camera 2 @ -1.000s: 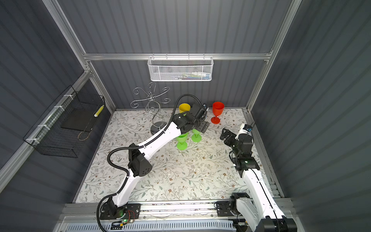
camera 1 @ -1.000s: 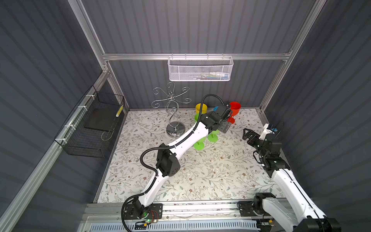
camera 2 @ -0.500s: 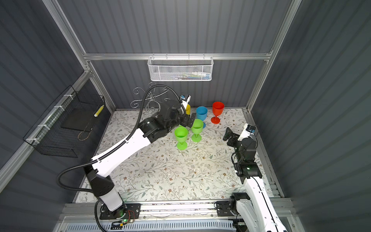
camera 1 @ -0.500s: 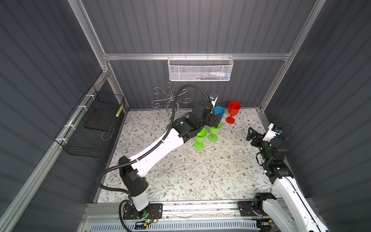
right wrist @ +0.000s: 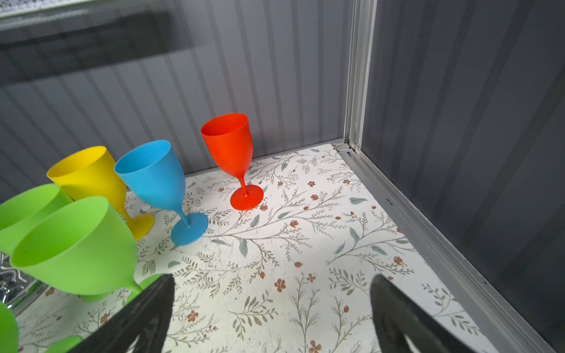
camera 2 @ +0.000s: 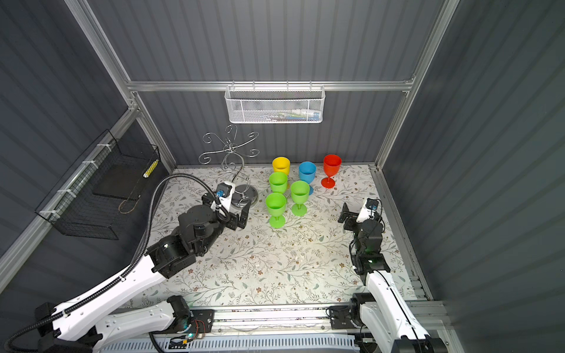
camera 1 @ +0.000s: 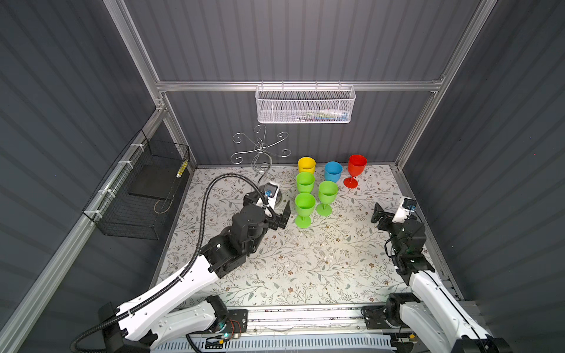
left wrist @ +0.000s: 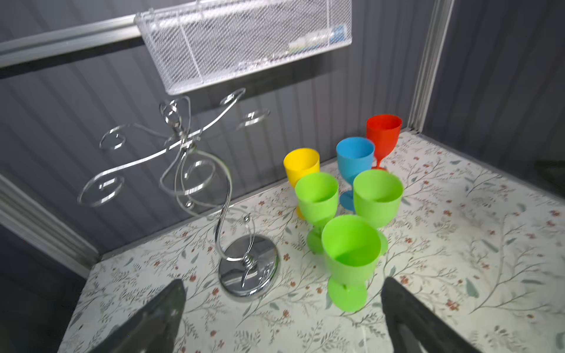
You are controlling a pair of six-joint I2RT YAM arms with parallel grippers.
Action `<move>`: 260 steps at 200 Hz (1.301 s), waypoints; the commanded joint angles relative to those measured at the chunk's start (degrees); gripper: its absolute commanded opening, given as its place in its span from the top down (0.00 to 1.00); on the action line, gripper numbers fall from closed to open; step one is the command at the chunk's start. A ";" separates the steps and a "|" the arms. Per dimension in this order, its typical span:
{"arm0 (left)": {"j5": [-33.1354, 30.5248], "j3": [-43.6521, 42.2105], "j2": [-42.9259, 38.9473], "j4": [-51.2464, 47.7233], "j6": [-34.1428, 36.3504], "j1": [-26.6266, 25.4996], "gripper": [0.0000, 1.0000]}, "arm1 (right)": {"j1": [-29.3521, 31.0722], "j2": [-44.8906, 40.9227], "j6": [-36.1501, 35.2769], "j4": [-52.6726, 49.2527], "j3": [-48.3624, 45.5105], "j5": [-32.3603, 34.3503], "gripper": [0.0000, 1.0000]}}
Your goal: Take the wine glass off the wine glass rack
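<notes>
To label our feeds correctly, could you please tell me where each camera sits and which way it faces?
Both top views: high at the front, looking down at the table; left arm and right arm show.
Left wrist: low, faces the wine glass rack; open left pincer shows.
Right wrist: low, faces the back right corner; open right pincer shows.
Shared: both wrist views see the red wine glass.

Both top views look steeply down onto the whole table (camera 1: 305, 269). Wrist cameras sit low and close, facing the back wall (left wrist: 305, 101); both show the red glass (left wrist: 383, 134).
</notes>
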 commanded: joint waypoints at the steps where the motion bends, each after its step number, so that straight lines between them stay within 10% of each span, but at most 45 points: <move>1: -8.67 -7.66 -1.90 12.14 2.51 0.31 0.00 | 0.31 0.99 -3.16 7.85 -1.88 1.41 0.01; 27: -16.23 -14.36 -0.87 19.14 -3.12 3.12 0.00 | 0.36 5.34 -6.64 17.87 -4.60 1.62 0.01; 62: -10.12 -21.20 1.27 24.27 -13.82 16.46 0.00 | 0.33 12.70 -6.45 24.30 -5.79 -0.17 0.01; 156: 3.84 -22.98 25.15 37.49 -5.25 34.01 0.00 | -0.09 34.60 -8.16 46.31 -8.28 0.85 0.01; 260: 16.70 -24.75 43.55 61.08 -1.78 43.35 0.00 | -2.77 36.68 -5.19 39.82 -4.16 -0.24 0.01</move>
